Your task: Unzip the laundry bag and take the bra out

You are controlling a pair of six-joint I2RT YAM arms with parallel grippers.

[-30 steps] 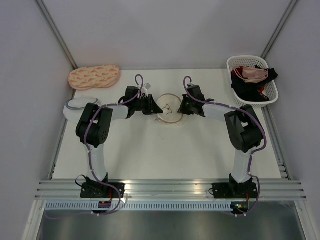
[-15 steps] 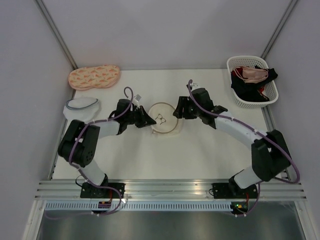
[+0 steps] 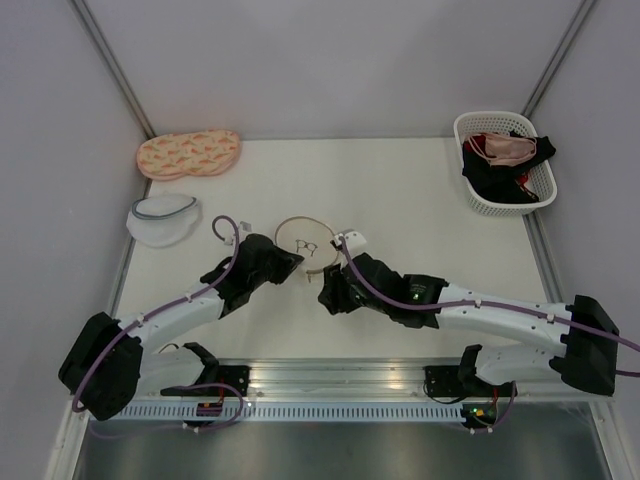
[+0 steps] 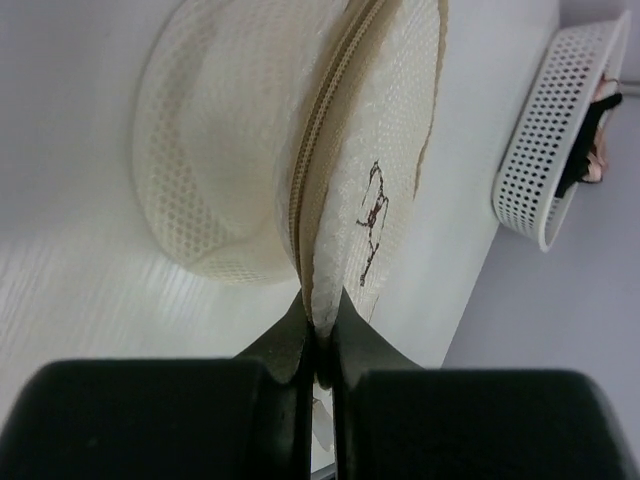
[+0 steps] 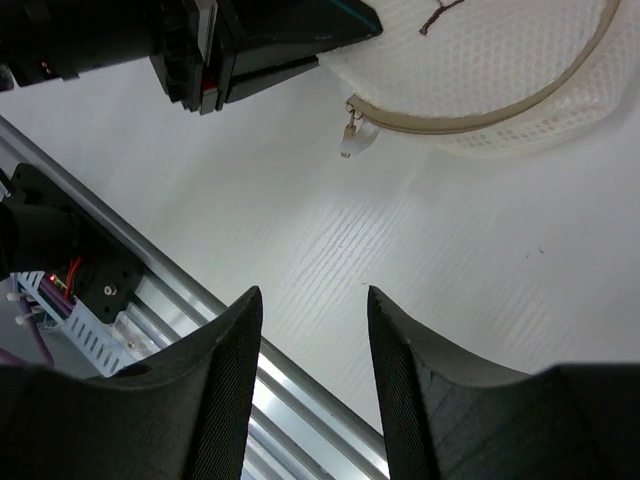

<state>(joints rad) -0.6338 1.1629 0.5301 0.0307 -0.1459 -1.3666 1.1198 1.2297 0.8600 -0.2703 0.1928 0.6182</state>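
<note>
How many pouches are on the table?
3: the laundry bag mid-table, in the left pincer; a white pouch at the left edge; a peach pouch in the far-left corner. The basket could hide more.

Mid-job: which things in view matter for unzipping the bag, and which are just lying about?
Job: laundry bag, zip pull, left hand shut on the bag's rim, right hand open beside it. Bra not in sight.
Lying about: white mesh pouch, peach patterned pouch, basket holding pink garment and black garment.

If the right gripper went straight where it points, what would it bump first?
Probably the small pale zip pull on the round cream mesh laundry bag, just ahead of the right gripper; depth is unclear.
</note>
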